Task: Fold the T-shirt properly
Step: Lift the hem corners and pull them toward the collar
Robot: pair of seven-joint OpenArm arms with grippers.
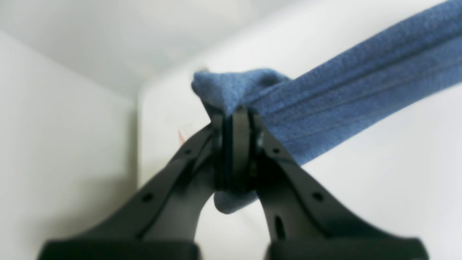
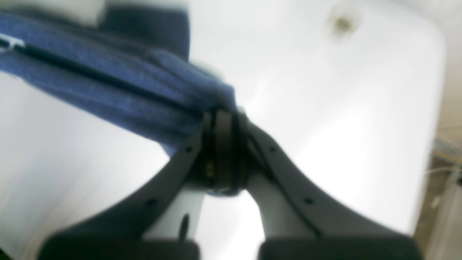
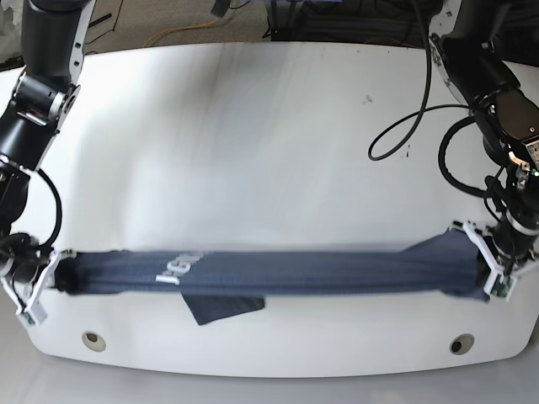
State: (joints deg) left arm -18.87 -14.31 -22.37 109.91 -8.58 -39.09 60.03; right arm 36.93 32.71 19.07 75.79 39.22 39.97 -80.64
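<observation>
The T-shirt (image 3: 278, 273) is a dark navy-grey cloth pulled into a long narrow band across the near part of the white table (image 3: 269, 135), with white lettering near its left third and a flap of cloth hanging below. My left gripper (image 1: 236, 112) is shut on the shirt's end (image 1: 325, 104); in the base view it is at the right (image 3: 488, 268). My right gripper (image 2: 223, 113) is shut on the other end (image 2: 119, 86); in the base view it is at the left (image 3: 52, 282). The shirt looks stretched taut between them.
Two round holes sit near the table's front edge, one at the left (image 3: 92, 340) and one at the right (image 3: 459, 344). Black cables (image 3: 404, 126) hang from the arm on the base view's right. Cables and equipment lie beyond the far edge.
</observation>
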